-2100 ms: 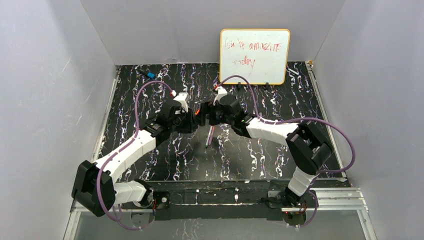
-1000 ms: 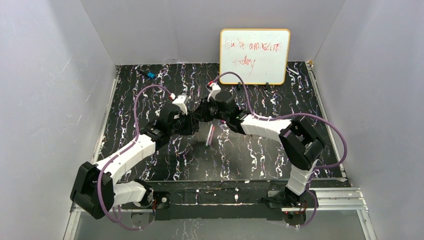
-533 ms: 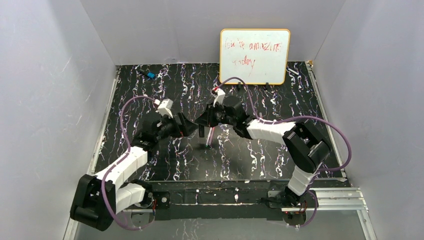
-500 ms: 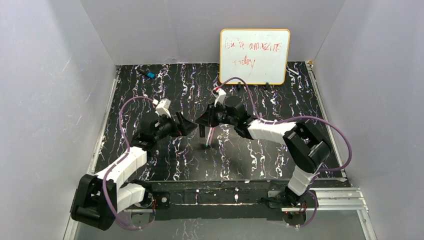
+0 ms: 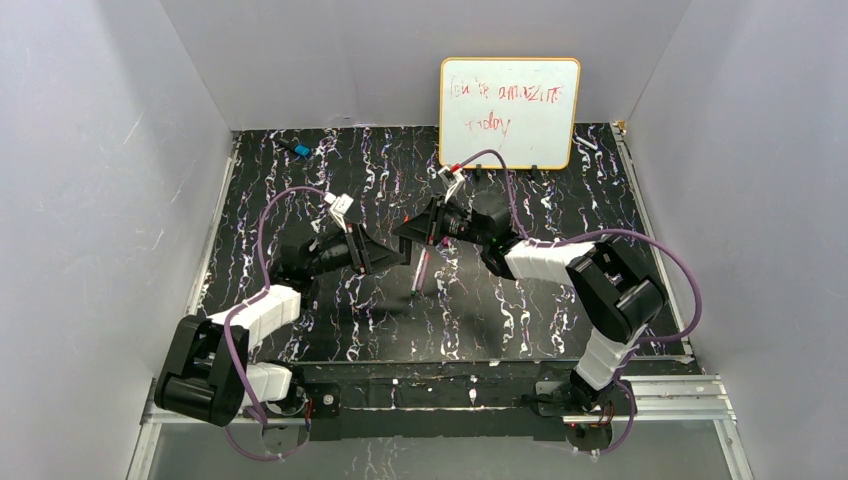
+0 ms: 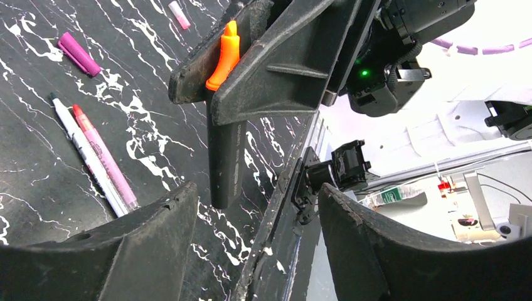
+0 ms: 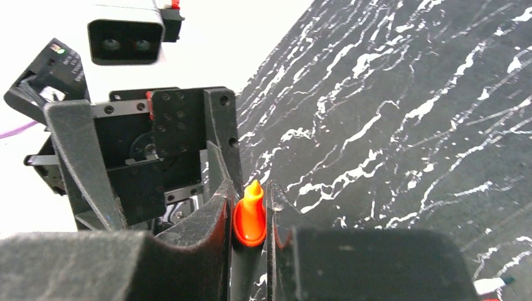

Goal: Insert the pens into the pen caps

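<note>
My right gripper (image 7: 251, 193) is shut on a black pen (image 7: 249, 221) whose bare orange tip sticks out past the fingertips. The left wrist view shows that pen (image 6: 226, 157) hanging upright over the mat, orange tip (image 6: 227, 53) on top. My left gripper (image 6: 257, 194) is open and empty just beside it. From above, the left gripper (image 5: 392, 255) sits close to the right gripper (image 5: 413, 235). A pink pen (image 6: 105, 160) and a thin white pen (image 6: 85, 153) lie side by side on the mat. A magenta pen cap (image 6: 78, 53) lies apart from them.
A whiteboard (image 5: 510, 112) with red writing leans against the back wall. A small blue-tipped item (image 5: 300, 149) lies at the far left of the black marbled mat (image 5: 520, 300). A small pink piece (image 6: 179, 14) lies further back. Grey walls close in both sides.
The two grippers were pressed together; my left gripper opened, drew back to the left, then swung in again beside the right gripper. The right gripper closed on the black pen.
</note>
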### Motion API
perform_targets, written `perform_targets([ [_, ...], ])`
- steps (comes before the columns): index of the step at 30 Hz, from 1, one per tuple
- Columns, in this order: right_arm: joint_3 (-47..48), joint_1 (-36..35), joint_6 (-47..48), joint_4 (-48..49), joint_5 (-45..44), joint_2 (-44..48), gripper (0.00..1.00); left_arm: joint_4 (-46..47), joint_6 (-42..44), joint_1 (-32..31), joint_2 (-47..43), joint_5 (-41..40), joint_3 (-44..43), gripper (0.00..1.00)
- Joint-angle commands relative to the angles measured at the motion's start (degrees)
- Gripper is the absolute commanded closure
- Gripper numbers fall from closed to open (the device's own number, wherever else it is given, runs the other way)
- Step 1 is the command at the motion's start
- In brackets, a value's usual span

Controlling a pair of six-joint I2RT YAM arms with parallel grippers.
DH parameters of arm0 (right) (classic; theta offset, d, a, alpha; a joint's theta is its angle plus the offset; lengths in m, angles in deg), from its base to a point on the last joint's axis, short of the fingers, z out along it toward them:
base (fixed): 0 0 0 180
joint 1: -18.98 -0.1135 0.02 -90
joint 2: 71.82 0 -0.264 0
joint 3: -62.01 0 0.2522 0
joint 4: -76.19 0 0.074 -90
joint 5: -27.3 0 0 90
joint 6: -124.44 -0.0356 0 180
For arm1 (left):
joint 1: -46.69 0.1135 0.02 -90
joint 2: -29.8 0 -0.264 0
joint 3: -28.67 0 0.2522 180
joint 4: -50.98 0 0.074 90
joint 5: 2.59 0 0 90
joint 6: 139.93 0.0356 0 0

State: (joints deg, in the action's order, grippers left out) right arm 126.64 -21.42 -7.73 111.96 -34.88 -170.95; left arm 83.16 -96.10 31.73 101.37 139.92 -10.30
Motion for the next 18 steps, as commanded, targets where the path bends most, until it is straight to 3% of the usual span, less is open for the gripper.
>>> perform_targets([
  [1,2.88,0.24,-3.80,8.29,3.34,-1.76,0.99,0.68,0.87,-0.57,-0.86,1.39,0.11,0.32],
  [14,4.88,-0.48,-6.34,10.74,4.21,-4.24,0.99,-2.59,4.77,-2.90,0.85,-2.08,-1.33,0.36],
  [18,5.57,-0.79,-6.43,10.81,4.86,-4.91,0.99,-2.78,5.23,-2.95,0.56,-3.36,-1.41,0.45],
])
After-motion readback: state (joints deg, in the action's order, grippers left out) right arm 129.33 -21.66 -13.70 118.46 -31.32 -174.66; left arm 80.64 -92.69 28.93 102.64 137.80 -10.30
